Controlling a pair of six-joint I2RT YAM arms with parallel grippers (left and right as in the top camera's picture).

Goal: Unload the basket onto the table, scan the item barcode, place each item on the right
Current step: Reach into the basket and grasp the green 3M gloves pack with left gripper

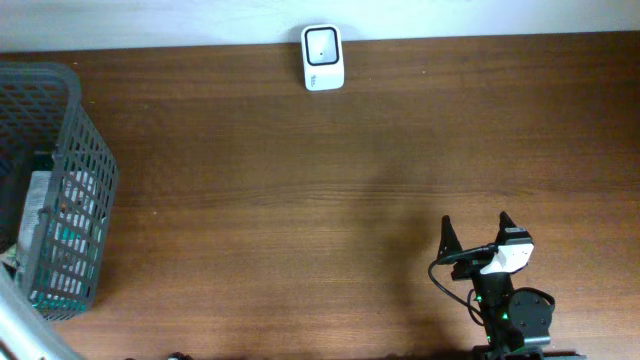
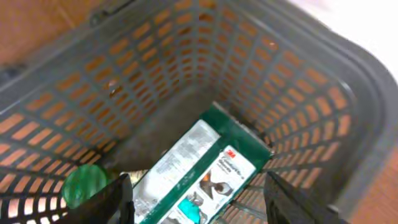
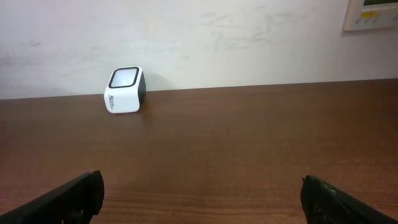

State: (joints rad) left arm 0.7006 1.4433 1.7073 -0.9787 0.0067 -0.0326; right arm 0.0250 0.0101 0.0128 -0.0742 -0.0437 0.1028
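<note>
The item, a green and white printed box, lies tilted on the floor of the grey mesh basket. My left gripper is over the basket with its jaws above the box. The left finger is clear of the box and a gap shows at the right finger, so it stands open. The white barcode scanner sits at the table's far edge by the wall, also seen in the right wrist view. My right gripper hovers open and empty near the front right of the table.
The basket stands at the table's left edge, with pale packaging showing through its mesh. A round green object lies beside the box. Brown wooden tabletop stretches between the basket and the right arm.
</note>
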